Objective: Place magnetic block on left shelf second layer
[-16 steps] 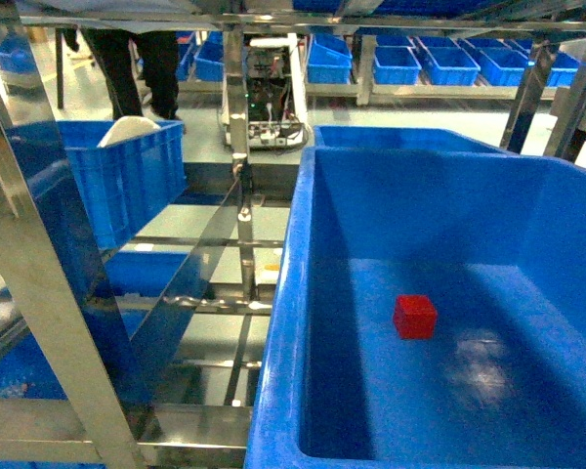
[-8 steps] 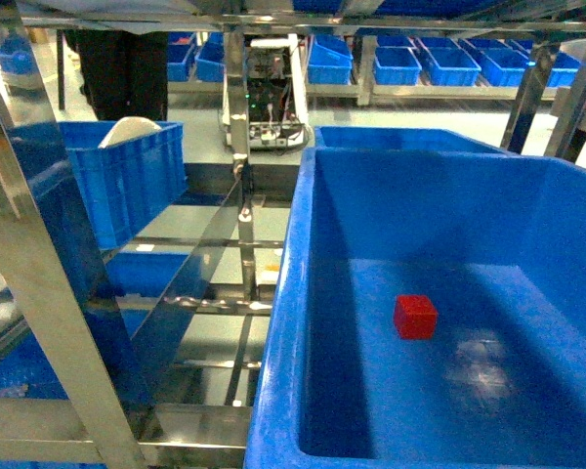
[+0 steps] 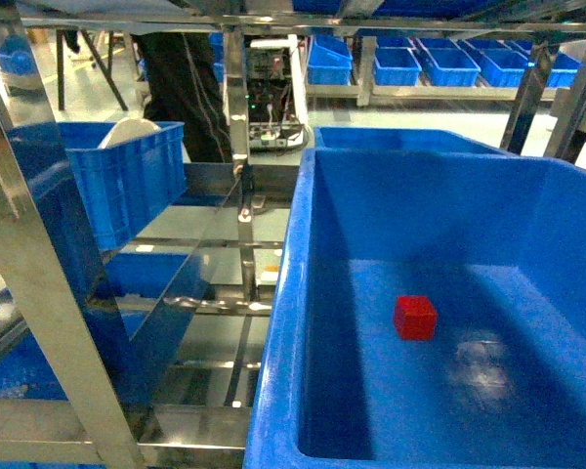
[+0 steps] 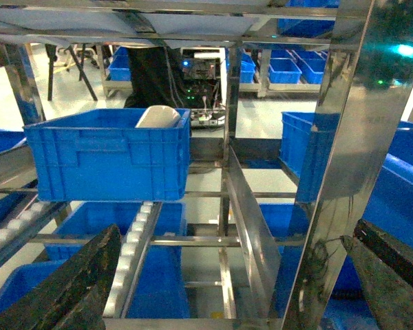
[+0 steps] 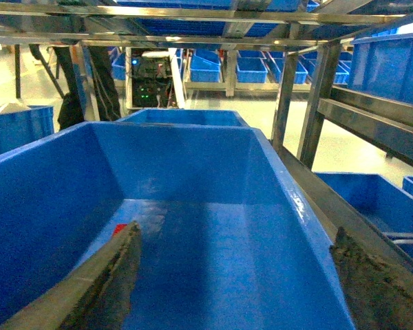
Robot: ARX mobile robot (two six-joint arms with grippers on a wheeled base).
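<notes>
Magnetic block [image 3: 415, 318]: a small red cube resting on the floor of the large deep blue tub [image 3: 303, 293], roughly at the middle of the visible floor and clear of every wall. No tool touches it. In the head view neither tool appears; the block lies alone in the tub, with a pale glare patch on the tub floor just to its right.

Right tool [image 5: 234, 275]: seen from its wrist camera as two dark fingers [image 5: 117, 275] at the lower corners of the frame, spread wide with nothing between them. It looks along the inside of the same tub, above the near end. A sliver of red, the block, shows just above the tip of the left-hand finger, ahead of the tool and apart from it.

Left tool [image 4: 227, 289]: its fingers [image 4: 82, 282] likewise stand wide apart and empty. It faces the stainless-steel rack [image 4: 337, 158], outside the tub, with a perforated upright close in front. The block is not visible in this view.

Surroundings: a smaller blue crate [image 4: 110, 161] holding a white object [image 4: 158, 117] sits on roller rails [image 4: 134, 254] to the left of the tub. A person in dark clothing [image 3: 190, 88] stands behind the rack, beside a device with green lights [image 3: 269, 98].
</notes>
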